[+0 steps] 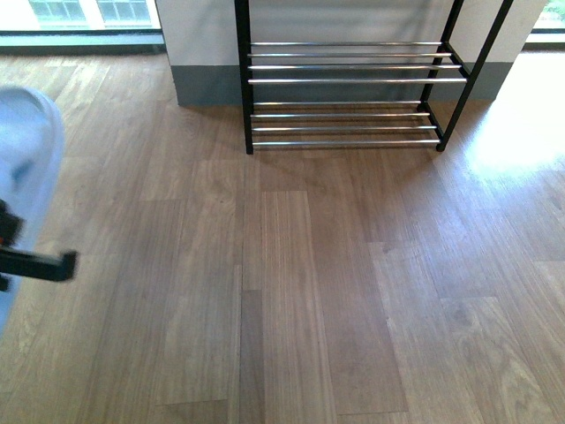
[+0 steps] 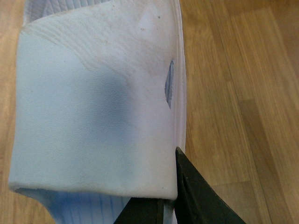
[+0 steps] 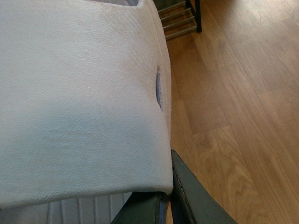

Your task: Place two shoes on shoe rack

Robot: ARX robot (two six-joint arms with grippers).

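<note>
The shoes here are white slide shoes with a broad textured strap, not lace-ups. One slide (image 2: pixel 93 116) fills the left wrist view, and my left gripper (image 2: pixel 163 200) is shut on its strap edge. That shoe shows blurred at the front view's left edge (image 1: pixel 22 150), with a black finger (image 1: pixel 40 263) across it. My right gripper (image 3: pixel 163 200) is shut on the other slide (image 3: pixel 79 107) in the same way, and it is out of the front view. The shoe rack (image 1: pixel 349 79), black frame with chrome bars, stands straight ahead against the wall. Its lower corner (image 3: pixel 180 21) shows beyond the right shoe.
Wood plank floor (image 1: pixel 309 283) stretches between me and the rack. A white wall with a grey base (image 1: pixel 207 84) stands behind the rack, with windows on both sides. Bright sunlight falls on the floor at the right (image 1: pixel 516 132).
</note>
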